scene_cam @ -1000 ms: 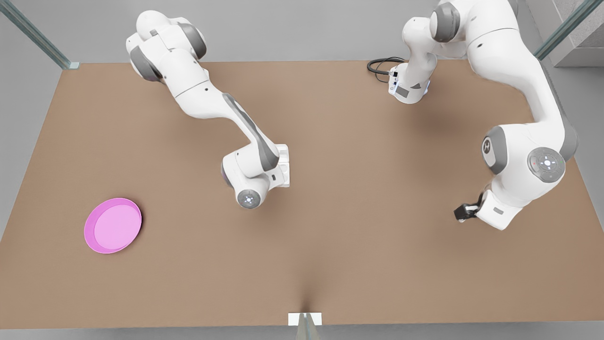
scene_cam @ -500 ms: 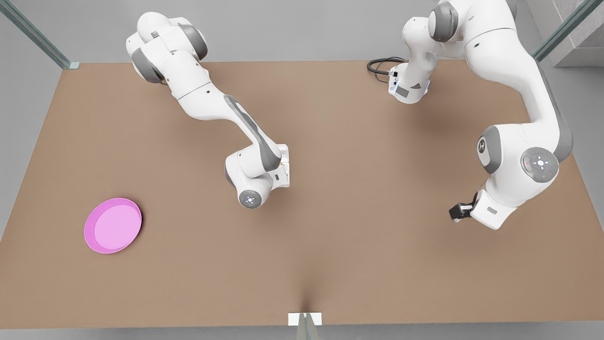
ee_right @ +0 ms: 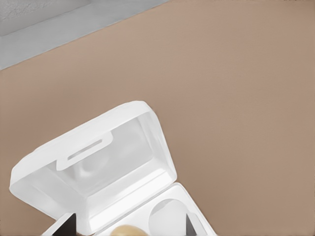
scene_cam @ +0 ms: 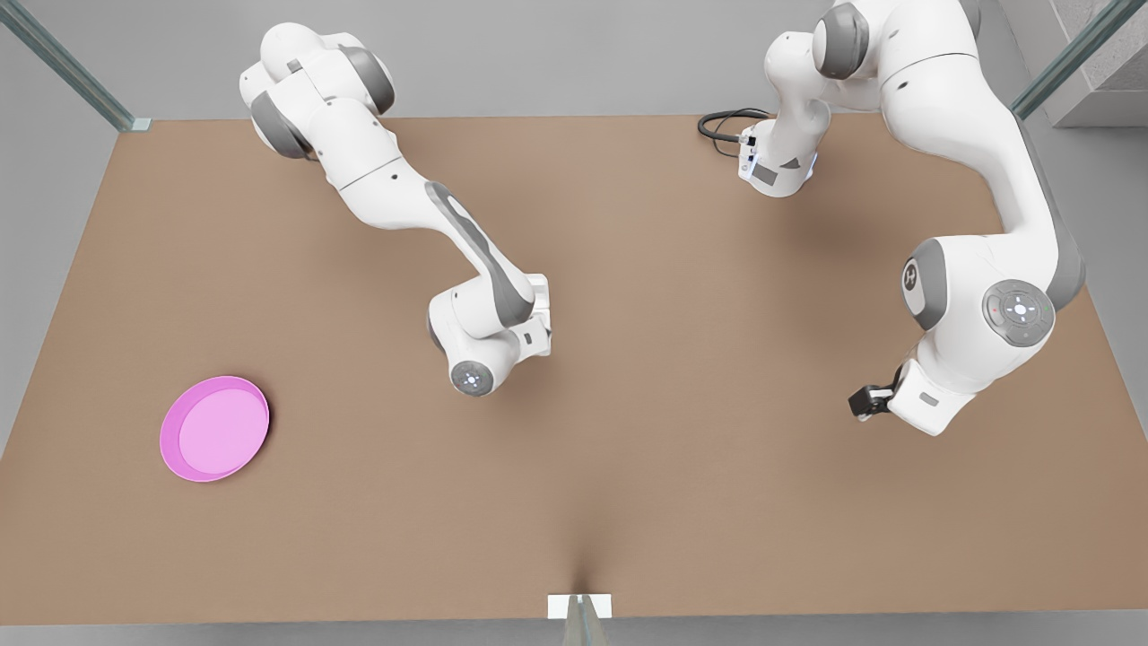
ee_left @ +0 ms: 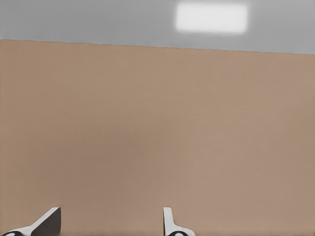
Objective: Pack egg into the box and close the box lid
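**Egg between spread fingers over the open carton; far arm creeps inward**

Motion since a second ago is small. The arm at the right of the front view has pulled its elbow and wrist a little toward the middle of the frame, so the left gripper [scene_cam: 865, 401] now hangs slightly further in over the bare brown table [scene_cam: 682, 502]. In its own wrist view its two fingers stand apart with nothing between them. The other arm, whose wrist sits just left of centre in the front view, has barely shifted.

That arm carries the right gripper [ee_right: 130, 220]. Its fingers are spread wide on either side of the small tan-brown oval egg [ee_right: 127, 229] without touching it, so the egg appears released. The egg lies at the lower edge of the right wrist view, next to a round cup of the small white four-cup egg carton [ee_right: 170, 214]. Whether it is seated in a cup cannot be told. The plain white hinged lid flap [ee_right: 98, 162] stands open, tilted back, so closing looks like the step left. The round pink plate [scene_cam: 215, 429] lies well apart at the lower left.
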Available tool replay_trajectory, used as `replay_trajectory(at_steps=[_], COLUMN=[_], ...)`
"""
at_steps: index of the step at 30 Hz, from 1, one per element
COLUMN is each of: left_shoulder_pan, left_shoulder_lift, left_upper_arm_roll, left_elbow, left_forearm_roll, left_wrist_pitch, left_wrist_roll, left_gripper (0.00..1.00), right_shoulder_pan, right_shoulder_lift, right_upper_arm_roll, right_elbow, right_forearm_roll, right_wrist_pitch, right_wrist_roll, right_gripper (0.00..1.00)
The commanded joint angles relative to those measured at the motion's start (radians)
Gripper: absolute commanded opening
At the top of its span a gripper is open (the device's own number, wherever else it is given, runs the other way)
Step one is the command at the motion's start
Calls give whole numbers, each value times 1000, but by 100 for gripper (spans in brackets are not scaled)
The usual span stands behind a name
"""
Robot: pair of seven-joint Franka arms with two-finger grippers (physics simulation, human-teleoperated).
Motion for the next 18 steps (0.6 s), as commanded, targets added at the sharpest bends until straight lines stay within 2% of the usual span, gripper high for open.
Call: replay_trajectory(at_steps=[1, 4, 6, 7, 8, 9, 10, 11, 12, 13, 14, 15, 18], left_shoulder_pan=[0, 3, -3, -36, -102, -184, -253, -273, -274, -248, -245, -262, -526], left_shoulder_lift=[0, -11, -61, -65, -78, -80, -111, -138, -177, -222, -299, -350, -362], left_upper_arm_roll=[0, 2, -1, -3, 0, 2, -1, -7, -13, -92, -114, -145, -147], left_elbow=[2, 0, 0, 0, 0, 0, 0, 0, -3, -43, -122, -152, -80], left_forearm_roll=[5, 13, 13, 8, 11, 49, 131, 102, 43, 46, 37, -35, -52], left_wrist_pitch=[0, -3, -15, -14, -35, -113, -136, -196, -259, -293, -288, -322, -452], left_wrist_roll=[0, -5, -1, -5, -53, -268, -298, -290, -291, -287, -145, -106, -110], left_gripper=[100, 100, 100, 100, 100, 100, 100, 100, 100, 100, 100, 100, 100], right_shoulder_pan=[-2, -27, -45, -47, -48, -47, -48, -58, -62, -51, -56, -73, -93], right_shoulder_lift=[0, -2, 0, -2, 0, -5, -23, -101, -235, -434, -618, -643, -686], right_upper_arm_roll=[0, -9, -12, -55, -136, -241, -356, -385, -374, -319, -267, -267, -267], right_elbow=[2, 32, 57, 103, 149, 181, 192, 186, 142, -3, -138, -138, -135], right_forearm_roll=[2, 26, 41, 70, 77, 75, 31, -76, -294, -514, -629, -629, -632], right_wrist_pitch=[0, 14, 90, 95, 126, 169, 157, 138, 103, 87, 75, 45, 38], right_wrist_roll=[2, 5, 49, 97, 120, 150, 409, 671, 1046, 1474, 1798, 1798, 1806], right_gripper=[100, 100, 100, 100, 100, 100, 100, 100, 100, 100, 100, 100, 100])
